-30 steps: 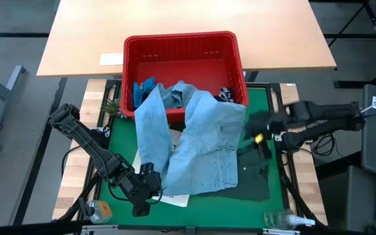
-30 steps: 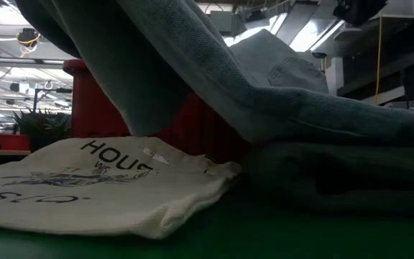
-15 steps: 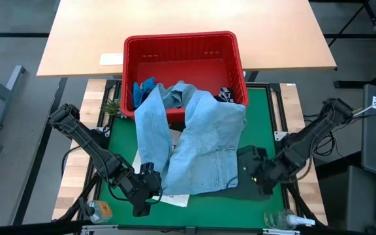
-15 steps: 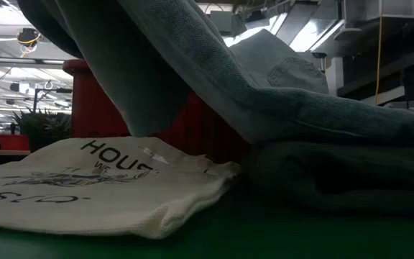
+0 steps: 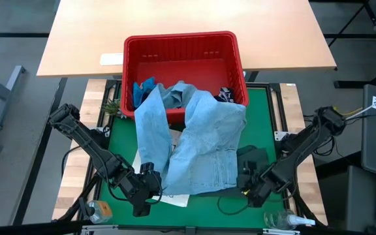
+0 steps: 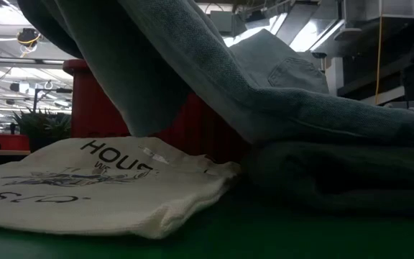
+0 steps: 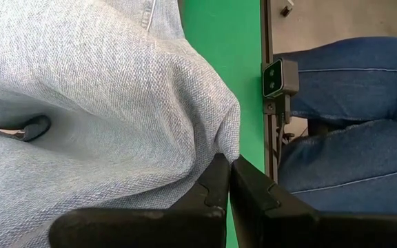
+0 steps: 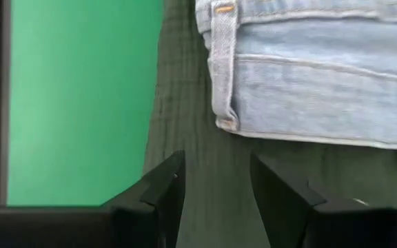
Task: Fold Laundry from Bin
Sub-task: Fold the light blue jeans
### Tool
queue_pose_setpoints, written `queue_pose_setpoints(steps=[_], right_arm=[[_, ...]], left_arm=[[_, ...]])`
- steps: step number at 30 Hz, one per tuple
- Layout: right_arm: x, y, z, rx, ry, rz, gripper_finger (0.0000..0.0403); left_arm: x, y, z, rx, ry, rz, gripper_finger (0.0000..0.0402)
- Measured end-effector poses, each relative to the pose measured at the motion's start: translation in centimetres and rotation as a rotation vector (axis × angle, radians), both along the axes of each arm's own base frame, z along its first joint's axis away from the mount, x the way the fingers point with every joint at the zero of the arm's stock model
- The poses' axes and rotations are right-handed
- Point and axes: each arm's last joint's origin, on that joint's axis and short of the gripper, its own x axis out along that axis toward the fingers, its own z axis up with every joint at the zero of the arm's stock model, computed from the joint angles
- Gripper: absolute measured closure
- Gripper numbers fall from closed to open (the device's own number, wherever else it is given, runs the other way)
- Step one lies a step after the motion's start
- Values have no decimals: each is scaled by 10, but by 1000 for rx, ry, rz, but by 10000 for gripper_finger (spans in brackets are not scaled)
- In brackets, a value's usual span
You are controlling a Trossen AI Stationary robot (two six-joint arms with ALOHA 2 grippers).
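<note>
The red bin (image 5: 181,49) stands at the far edge of the green mat (image 5: 207,209). A light blue pair of jeans spills over the bin's near rim onto the mat, covering part of a dark green garment (image 5: 250,158) that lies flat. More laundry (image 5: 145,86) stays in the bin. My left gripper (image 5: 149,179) is shut on the jeans at the near left. My right gripper (image 5: 248,194) stands open just over the dark green garment's (image 8: 185,103) near part, one finger on each side of a strip of it. My left gripper pinches a bunched bit of the jeans' long left strip, at its near end (image 7: 216,148), between its two shut fingers. The fingers slant down from the near left. That strip rises off the table (image 6: 157,65) and runs back to the bin. My right gripper: I cannot tell whether its fingertips (image 8: 167,176) touch the dark green garment.
A white printed tote bag (image 6: 85,187) lies on the mat under the jeans, its corner showing (image 5: 175,199). Bottles stand at the near left (image 5: 98,210) and near right (image 5: 282,220) corners. A person's legs in jeans (image 7: 350,138) are beyond the mat's edge. A wooden table (image 5: 188,16) lies behind the bin.
My right gripper has swung from the table's right edge toward the near edge and gone down over the dark green garment, tipping to point more steeply down. The jeans and the other laundry have kept still.
</note>
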Motion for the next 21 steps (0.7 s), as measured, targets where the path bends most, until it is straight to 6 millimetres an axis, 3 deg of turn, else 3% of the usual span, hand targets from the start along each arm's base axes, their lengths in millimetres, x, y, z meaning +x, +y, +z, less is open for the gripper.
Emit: queue_pose_setpoints(steps=[6,21], right_arm=[[4,4,-14,-25,32,-47,242],[20,14,-6,-8,-221,-39,242]], left_arm=[[0,0,0,1,0,-2,401],[0,0,0,2,0,-1,401]])
